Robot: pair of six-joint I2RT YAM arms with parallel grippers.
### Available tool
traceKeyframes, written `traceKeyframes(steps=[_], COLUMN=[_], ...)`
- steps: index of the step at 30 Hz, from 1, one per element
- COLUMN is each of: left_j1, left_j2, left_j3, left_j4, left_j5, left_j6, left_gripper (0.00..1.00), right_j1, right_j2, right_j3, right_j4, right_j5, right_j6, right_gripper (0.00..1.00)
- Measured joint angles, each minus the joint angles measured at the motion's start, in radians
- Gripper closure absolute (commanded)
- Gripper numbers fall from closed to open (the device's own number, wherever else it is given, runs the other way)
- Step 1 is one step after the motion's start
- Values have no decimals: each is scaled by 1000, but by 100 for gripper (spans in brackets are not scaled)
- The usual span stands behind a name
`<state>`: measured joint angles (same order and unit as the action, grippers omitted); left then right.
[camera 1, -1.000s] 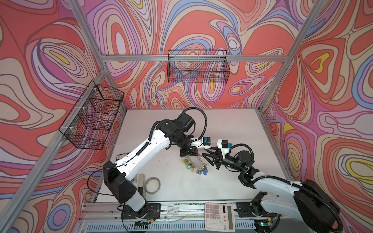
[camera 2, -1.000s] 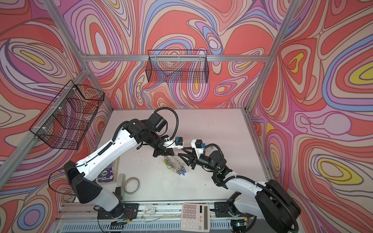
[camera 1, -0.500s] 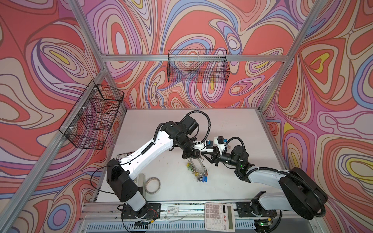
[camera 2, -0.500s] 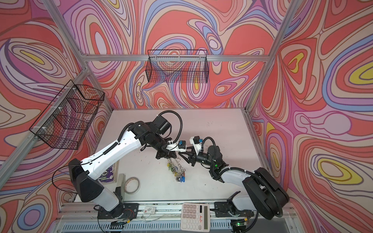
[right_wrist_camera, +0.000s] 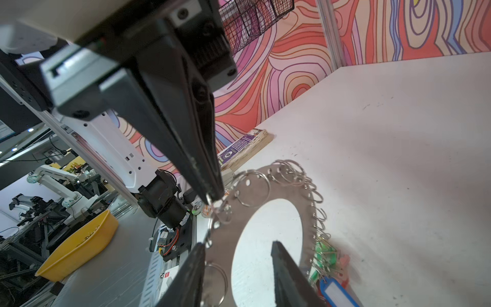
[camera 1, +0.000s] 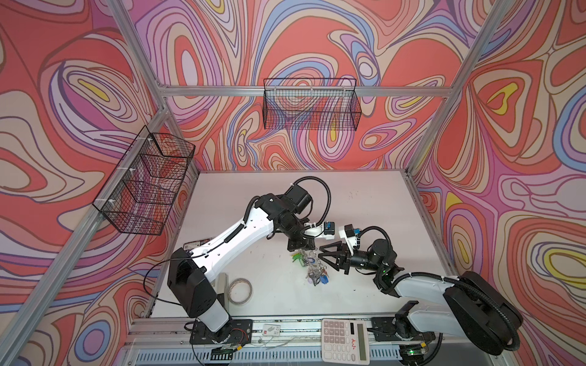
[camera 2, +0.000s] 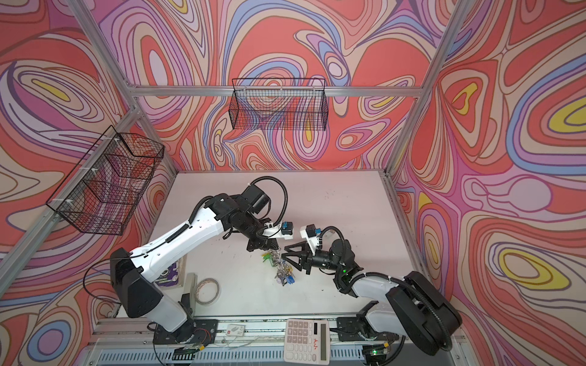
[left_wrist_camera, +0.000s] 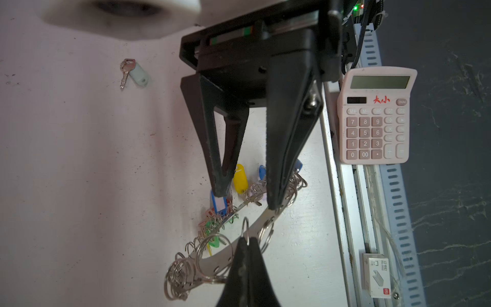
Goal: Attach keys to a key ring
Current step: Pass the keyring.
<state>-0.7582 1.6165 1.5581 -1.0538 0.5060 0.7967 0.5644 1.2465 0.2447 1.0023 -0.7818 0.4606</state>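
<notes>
1. Mid-counter (camera 1: 241,196), the key ring (right_wrist_camera: 261,186) hangs tilted. Its long axis drops from the left end effector (right_wrist_camera: 214,198), pinched tight on one split ring, to the tagged keys (right_wrist_camera: 328,256).
2. The right end effector (left_wrist_camera: 247,198) stands partly open at the rim.
3. Only the left wrist view shows a loose mint-tagged key (left_wrist_camera: 138,74).
4. The bunch reaches slightly nearer the front edge than a second ago.

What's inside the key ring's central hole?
Only bare table shows through the key ring; a finger of the open right gripper covers part of the hole.
</notes>
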Motion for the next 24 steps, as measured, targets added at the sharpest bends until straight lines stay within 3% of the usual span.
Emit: traceKeyframes(steps=[5, 24], left_j1=[5, 15], left_j2=[-7, -24], left_j3=[-27, -38], left_j4=[21, 18], left_j5=[3, 17], left_j6=[0, 13], left_gripper=[100, 100], right_j1=[0, 10], right_j2=[-52, 50], right_j3=[0, 117], right_j4=[-15, -102], right_j5=[22, -19], right_j6=[-17, -116], right_gripper=[53, 72])
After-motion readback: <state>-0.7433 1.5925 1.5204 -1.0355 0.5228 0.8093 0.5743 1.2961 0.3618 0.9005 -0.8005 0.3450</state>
